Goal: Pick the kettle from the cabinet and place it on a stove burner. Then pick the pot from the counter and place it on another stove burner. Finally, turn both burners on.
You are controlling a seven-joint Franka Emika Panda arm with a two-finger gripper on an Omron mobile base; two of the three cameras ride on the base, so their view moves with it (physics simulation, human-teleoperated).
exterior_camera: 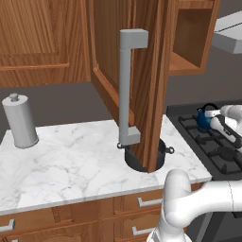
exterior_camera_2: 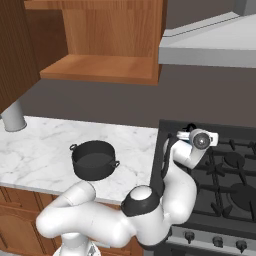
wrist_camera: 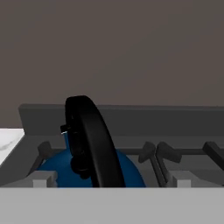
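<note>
- Kettle (exterior_camera: 204, 119) out of the open cabinet (exterior_camera: 142, 71), sitting on a rear-left stove burner (exterior_camera: 201, 127).
- Gripper (exterior_camera: 213, 113) just beside it, jaws spread wide, holding nothing.
- Pot (exterior_camera_2: 92, 159) waiting on counter (exterior_camera_2: 45, 150); burner knobs apparently untouched.

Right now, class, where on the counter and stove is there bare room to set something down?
Free: counter between canister and pot; the right-hand burners. Crowded: by the open cabinet door over the pot, and the rear left burner with the kettle and gripper.
</note>
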